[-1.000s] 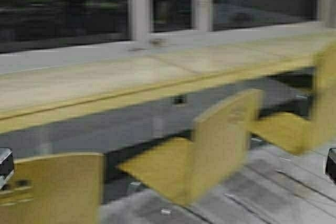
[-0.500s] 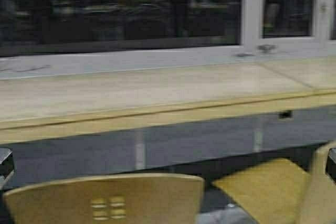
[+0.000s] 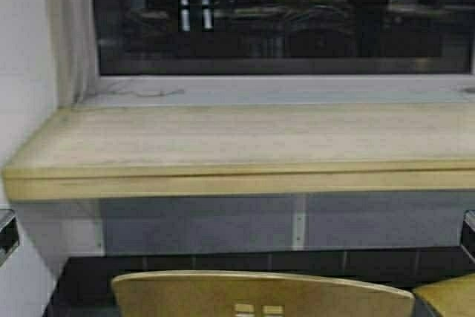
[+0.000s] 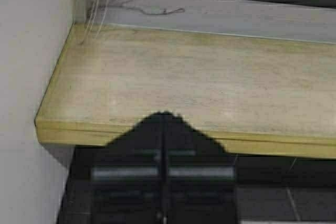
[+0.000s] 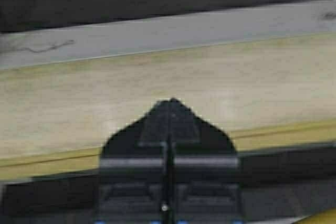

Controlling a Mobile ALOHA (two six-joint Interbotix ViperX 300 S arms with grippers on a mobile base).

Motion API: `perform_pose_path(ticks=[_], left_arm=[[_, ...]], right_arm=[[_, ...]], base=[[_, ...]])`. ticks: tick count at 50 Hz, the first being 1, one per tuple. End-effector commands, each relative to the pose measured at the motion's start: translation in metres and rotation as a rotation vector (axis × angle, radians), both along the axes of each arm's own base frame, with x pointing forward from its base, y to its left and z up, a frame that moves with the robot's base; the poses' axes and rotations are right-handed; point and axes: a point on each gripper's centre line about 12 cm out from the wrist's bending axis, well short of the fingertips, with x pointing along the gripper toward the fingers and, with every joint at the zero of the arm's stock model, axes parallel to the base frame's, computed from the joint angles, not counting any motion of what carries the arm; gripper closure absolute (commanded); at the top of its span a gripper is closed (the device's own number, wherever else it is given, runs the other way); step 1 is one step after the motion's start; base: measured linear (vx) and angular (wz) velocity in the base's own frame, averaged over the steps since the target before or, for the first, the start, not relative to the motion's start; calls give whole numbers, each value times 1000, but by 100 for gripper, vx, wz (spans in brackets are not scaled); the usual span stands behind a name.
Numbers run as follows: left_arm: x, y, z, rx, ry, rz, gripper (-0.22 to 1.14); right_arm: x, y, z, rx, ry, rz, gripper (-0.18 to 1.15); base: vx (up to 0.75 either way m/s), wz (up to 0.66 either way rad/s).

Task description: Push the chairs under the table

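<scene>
Chairs at the worktop's near edge
One chair [image 3: 261,295] faces the worktop [image 3: 223,142] — left tool [image 4: 164,124] and right tool [image 5: 170,109] both pinched closed, empty.

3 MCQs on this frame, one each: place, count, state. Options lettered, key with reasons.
1. Where does the table end?
A. at the wall on the robot's left
B. at a round pedestal
C. at a doorway

2. How many chairs show in the high view?
A. none
B. two
C. five

3. How do the left gripper and right gripper stand?
A. both shut, holding nothing
B. both wide open
C. one clamped on a chair back

Key: 1 A, the table's end meets the pale wall. 2 B, one chair back at centre bottom, the edge of a second chair at bottom right. 3 A, each wrist view shows the fingers closed together to a point before the table.
</scene>
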Motion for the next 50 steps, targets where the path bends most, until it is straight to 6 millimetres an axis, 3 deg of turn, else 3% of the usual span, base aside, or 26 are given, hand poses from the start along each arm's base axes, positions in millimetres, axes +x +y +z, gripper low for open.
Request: perform_pose_path(ticks=[1, 4, 8, 11, 13, 19, 26, 31, 39, 50], left_arm=[[-5, -10, 19, -109, -66, -39, 76], [-8, -14, 26, -159, -73, -60, 58], [-12, -22, 30, -230, -52, -93, 22], [-16, -27, 31, -287, -41, -113, -8], [-19, -28, 32, -352, -28, -116, -19], [-28, -32, 31, -646, 80, -96, -6], [-31, -39, 19, -742, 273, -75, -6], [-29, -41, -1, -840, 345, -41, -6], [-29, -47, -49, -1080, 535, 72, -6], [-18, -69, -85, -1056, 750, 119, -6]], right_arm=[[5, 5, 15, 150, 78, 11, 57], [5, 11, 19, 213, 130, 31, 27], [4, 19, 25, 335, 196, 53, -8], [0, 27, 30, 473, 238, 76, -12], [-3, 32, 32, 566, 268, 88, -8], [-8, 44, 33, 765, 371, 110, -1], [-7, 54, 14, 833, 514, 98, -1], [-3, 71, -5, 883, 632, 117, -1], [5, 103, -40, 966, 846, 115, -1], [11, 130, -90, 966, 1102, 29, -1]], base=[[5, 15], [5, 8], [4, 6], [2, 4], [0, 0], [0, -1], [-2, -4], [-2, -6], [-2, -7], [-2, -7]])
